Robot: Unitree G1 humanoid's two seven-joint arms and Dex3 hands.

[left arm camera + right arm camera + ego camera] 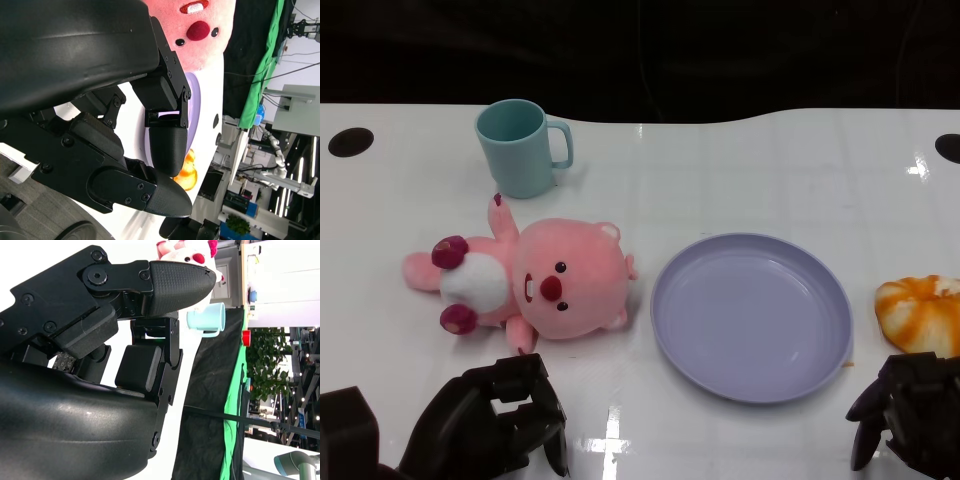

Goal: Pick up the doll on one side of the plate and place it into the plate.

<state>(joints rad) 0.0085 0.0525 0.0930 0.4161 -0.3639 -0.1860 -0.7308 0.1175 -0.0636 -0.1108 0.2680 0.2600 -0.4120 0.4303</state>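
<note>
The pink doll [535, 281] lies on its back on the white table [740, 180], just left of the plate [751, 316] and not in it. Its head points toward the plate, nearly touching the rim, and its feet point to the table's left side. The lilac plate sits in the middle of the table with nothing on it. A teal mug [523, 147] stands upright behind the doll, near the table's far edge, its handle turned to the right. An orange-and-white bun [922, 313] lies to the right of the plate, apart from its rim.

The left hand [495, 418] hovers at the near edge, just in front of the doll, with its fingers curled loosely and nothing between them; it does not touch the doll. The left wrist view shows the doll's face [192, 30] just beyond those fingers [165, 145]. The right hand [910, 410] sits low at the near right, in front of the bun, fingers bent downward and holding nothing.
</note>
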